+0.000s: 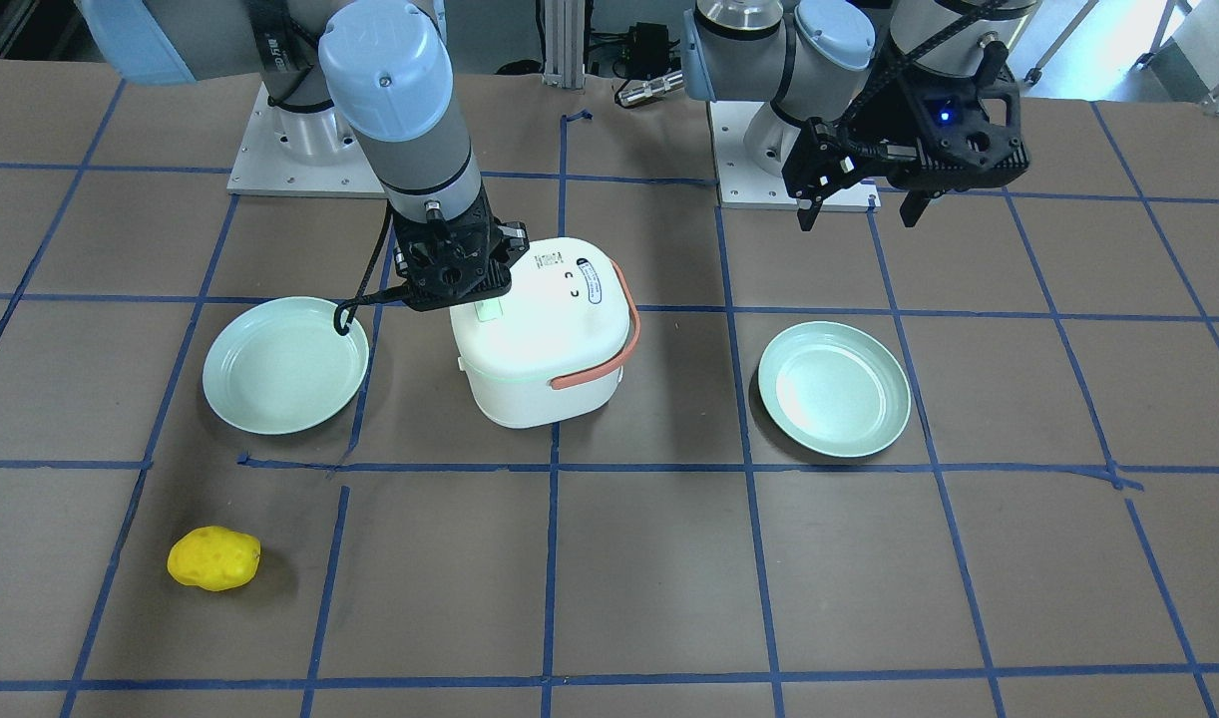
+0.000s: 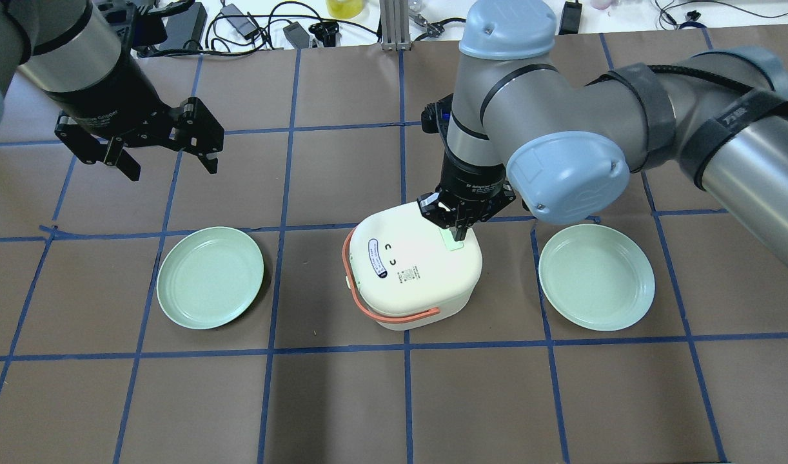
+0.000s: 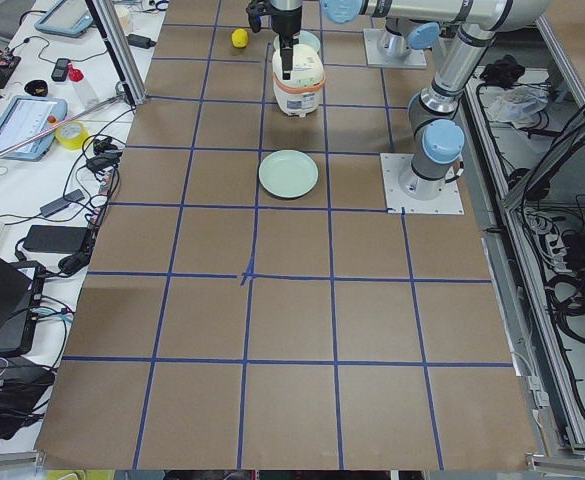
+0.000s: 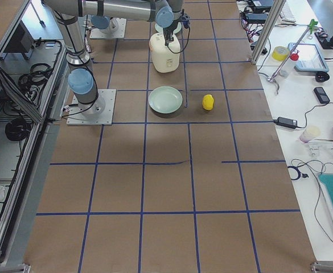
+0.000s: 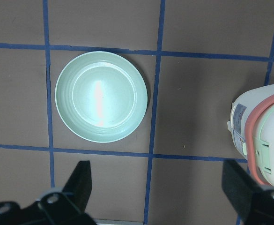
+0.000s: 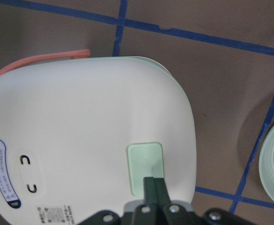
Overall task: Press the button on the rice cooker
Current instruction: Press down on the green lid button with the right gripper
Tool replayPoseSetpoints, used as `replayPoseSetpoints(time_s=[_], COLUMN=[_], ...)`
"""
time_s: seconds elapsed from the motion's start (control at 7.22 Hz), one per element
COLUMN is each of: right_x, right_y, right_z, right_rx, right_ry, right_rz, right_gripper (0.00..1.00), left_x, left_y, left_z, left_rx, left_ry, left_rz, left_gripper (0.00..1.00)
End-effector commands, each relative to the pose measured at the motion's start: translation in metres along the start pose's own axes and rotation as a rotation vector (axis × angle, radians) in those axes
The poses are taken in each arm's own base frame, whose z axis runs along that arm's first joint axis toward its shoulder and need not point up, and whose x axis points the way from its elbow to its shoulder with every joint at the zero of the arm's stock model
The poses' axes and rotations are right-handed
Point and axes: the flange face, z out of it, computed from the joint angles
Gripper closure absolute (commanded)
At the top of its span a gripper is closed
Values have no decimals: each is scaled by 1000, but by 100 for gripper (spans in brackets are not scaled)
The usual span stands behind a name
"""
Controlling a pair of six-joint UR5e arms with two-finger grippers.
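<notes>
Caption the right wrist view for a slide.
Shut right tool at the pale green button atop the white rice cooker.

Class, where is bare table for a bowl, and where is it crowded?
Bare: the squares on the operators' side of the rice cooker, left plate and right plate, except by the yellow toy. Crowded: atop the cooker, under the right gripper.

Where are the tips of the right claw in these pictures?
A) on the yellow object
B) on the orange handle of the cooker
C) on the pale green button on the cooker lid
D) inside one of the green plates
C: in the right wrist view the right claw, shut, has its tips on the pale green button of the rice cooker.
</notes>
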Motion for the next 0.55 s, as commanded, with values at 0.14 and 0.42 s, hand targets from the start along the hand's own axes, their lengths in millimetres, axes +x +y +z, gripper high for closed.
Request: replayPoseSetpoints(time_s=[0.14,0.42], right_x=[-3,-2], right_y=[-2,-6], right_z=[2,9], right_rx=[7,1], right_ry=[-27,-28], right_rz=[-2,0], right_gripper=[100,100], left_x=[0,0], left_y=[0,0], left_z=[0,0], left_rx=[0,0], left_ry=[0,0], left_rz=[0,0], left_gripper=[0,0])
